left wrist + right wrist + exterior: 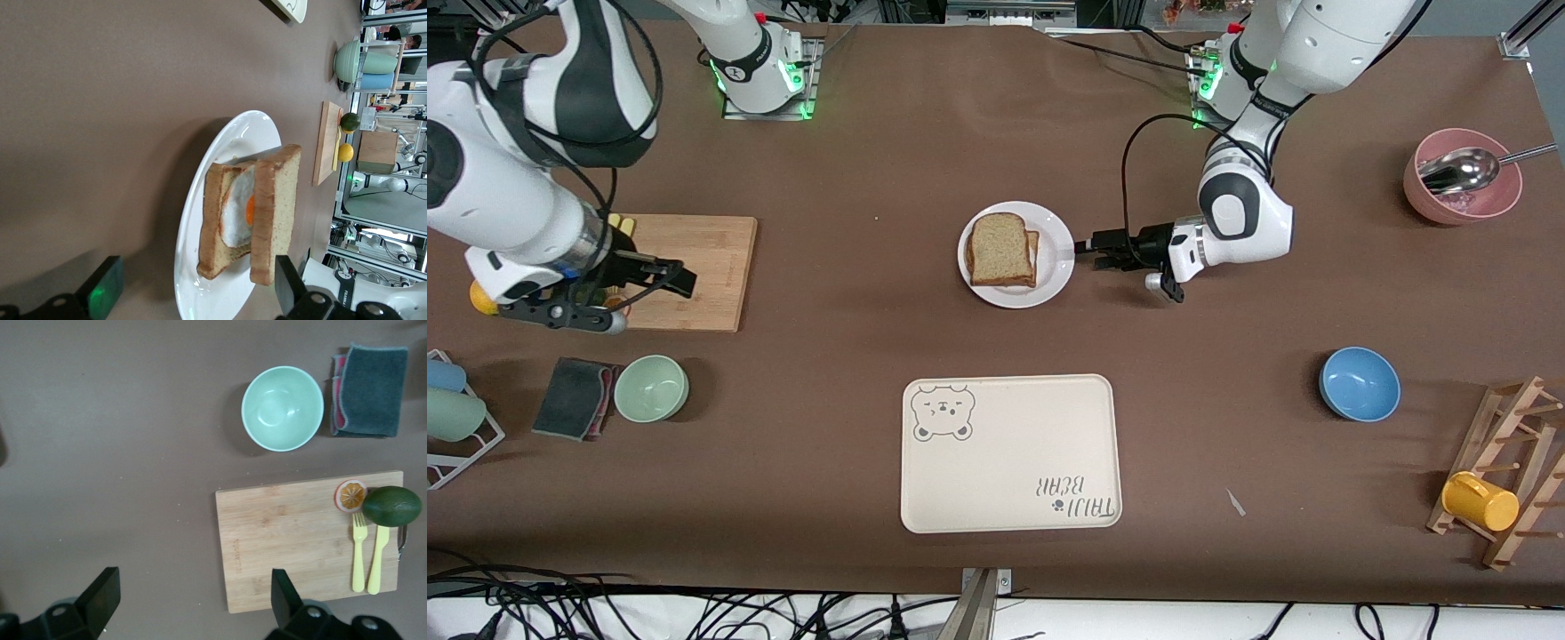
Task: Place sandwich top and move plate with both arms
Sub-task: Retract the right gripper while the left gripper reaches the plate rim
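The tan speckled bread slice already tops the sandwich on the round white plate. My left fingers gape wide at its three o'clock rim; my right fingers hang wide over the wooden cutting board. Next, both must grip opposite rims.

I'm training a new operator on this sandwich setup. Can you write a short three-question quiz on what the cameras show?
1. True or false: the sandwich top already lies on the plate.
2. What shows between the bread slices in the left wrist view?
3. The right gripper hangs over: A) bear-print tray B) cutting board C) blue bowl

Key: 1 true; 2 fried egg; 3 B.
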You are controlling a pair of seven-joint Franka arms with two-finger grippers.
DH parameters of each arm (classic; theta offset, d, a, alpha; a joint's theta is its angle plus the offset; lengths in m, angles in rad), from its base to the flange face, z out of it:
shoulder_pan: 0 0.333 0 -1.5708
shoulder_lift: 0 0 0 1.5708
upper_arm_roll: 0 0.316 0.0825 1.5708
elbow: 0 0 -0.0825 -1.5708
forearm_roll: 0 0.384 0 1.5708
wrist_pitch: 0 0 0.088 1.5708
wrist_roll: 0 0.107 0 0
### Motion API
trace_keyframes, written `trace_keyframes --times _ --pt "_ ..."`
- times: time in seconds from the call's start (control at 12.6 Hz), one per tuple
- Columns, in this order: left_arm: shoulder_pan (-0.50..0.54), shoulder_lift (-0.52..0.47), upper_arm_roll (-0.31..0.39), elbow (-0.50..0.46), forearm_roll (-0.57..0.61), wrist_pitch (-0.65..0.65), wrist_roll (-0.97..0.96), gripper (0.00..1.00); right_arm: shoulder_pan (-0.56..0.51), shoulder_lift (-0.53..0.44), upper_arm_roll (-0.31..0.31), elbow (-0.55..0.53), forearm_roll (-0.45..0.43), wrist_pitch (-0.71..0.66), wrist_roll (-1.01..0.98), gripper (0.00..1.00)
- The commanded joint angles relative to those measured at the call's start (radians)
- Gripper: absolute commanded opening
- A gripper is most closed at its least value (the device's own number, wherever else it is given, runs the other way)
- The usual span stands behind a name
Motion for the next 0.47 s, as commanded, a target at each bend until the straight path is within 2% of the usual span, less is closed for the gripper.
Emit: trace_keyframes --times 0.0,0.24,0.4 --pt "-0.047 0.005 0.003 -0.015 -0.1 0.041 0.075 1.0 -0.105 -0.047 0.079 -0.007 0.023 -0.017 -0.075 1.0" --pt "-0.092 0.036 0.003 -0.013 -0.23 0.055 0.17 1.0 -0.218 -0.11 0.182 -0.053 0.021 -0.013 -0.08 1.0" --pt "-0.116 0.05 0.003 -0.013 -0.29 0.055 0.216 0.92 -0.232 -0.14 0.184 -0.063 0.021 -0.022 -0.09 1.0"
